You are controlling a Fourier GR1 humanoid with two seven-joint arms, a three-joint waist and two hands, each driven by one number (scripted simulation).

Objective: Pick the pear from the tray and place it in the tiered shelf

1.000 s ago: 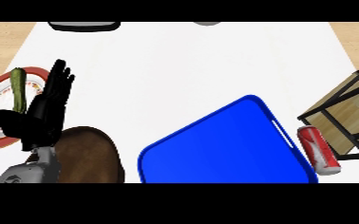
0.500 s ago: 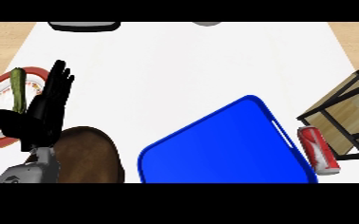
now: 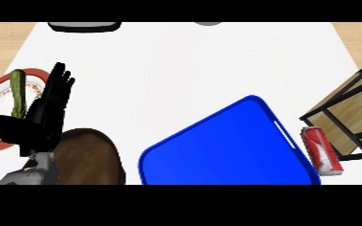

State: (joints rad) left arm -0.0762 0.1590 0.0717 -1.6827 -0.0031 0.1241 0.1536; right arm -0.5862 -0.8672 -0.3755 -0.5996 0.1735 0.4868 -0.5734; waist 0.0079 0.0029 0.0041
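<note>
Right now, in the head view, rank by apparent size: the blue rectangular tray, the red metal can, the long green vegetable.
1. Blue rectangular tray, clearly largest.
2. Red metal can.
3. Long green vegetable: about as long as the can but thinner, a close call.

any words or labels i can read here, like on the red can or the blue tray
No text can be read.
The red can bears white marks on its side, too blurred to read.
The blue tray and the tiered shelf show no writing.
</note>
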